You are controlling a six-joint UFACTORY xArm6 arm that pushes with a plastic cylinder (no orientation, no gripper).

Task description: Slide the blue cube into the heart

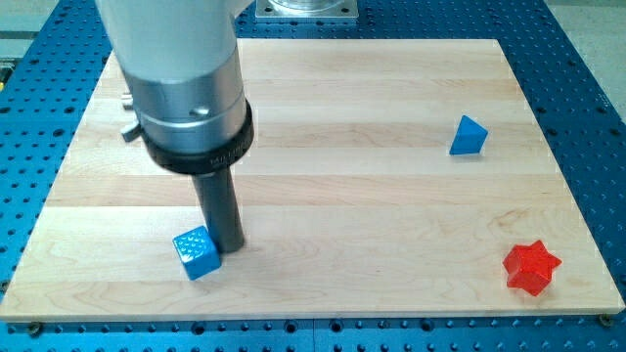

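Note:
A blue cube (pixel 197 252) sits on the wooden board (pixel 342 147) near the view's bottom left. My tip (pixel 228 244) stands right against the cube's right side, touching or nearly touching it. The dark rod rises from there into the large grey arm body that fills the view's top left. No heart-shaped block shows in this view; the arm body hides part of the board's top left.
A blue triangular block (pixel 469 136) lies at the view's right, above the middle. A red star block (pixel 531 268) lies near the bottom right corner. Blue perforated table surface (pixel 587 98) surrounds the board.

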